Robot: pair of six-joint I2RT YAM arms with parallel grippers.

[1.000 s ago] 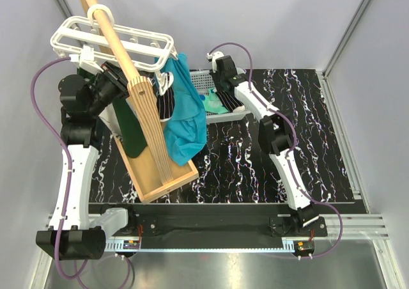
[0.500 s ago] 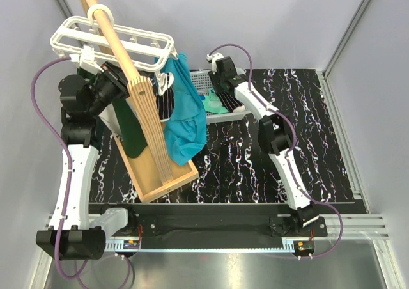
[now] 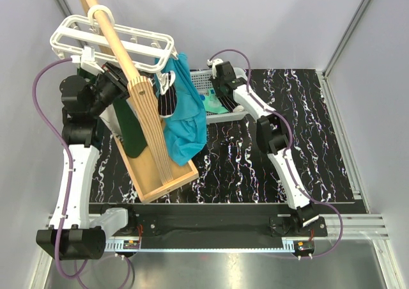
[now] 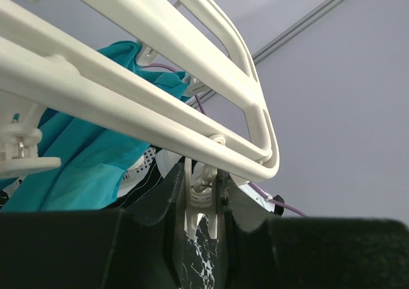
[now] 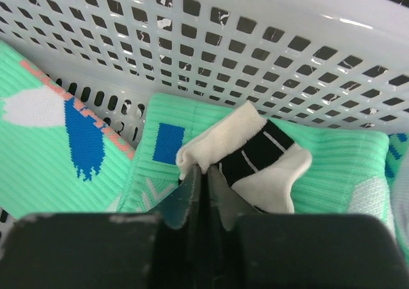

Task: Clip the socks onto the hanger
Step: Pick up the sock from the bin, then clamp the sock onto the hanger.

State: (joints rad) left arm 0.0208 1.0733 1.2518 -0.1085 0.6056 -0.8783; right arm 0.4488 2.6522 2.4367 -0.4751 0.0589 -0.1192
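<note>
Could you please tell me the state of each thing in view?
White plastic rack hanger: hooked on pale wooden pole.
Left gripper: jaws closed around white hanger clip.
Right gripper: jaws shut on white black-striped sock.
Mint green socks: lying in grey mesh basket.
Teal cloth: hanging from hanger.

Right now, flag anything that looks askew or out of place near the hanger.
Nothing looks spilled or broken. The one oddity: a large teal cloth and a dark green garment hang below the hanger, crowding the striped sock.

The wooden pole [image 3: 119, 46] and teal cloth [image 3: 185, 119] crowd the hanger [image 4: 128, 113].
</note>
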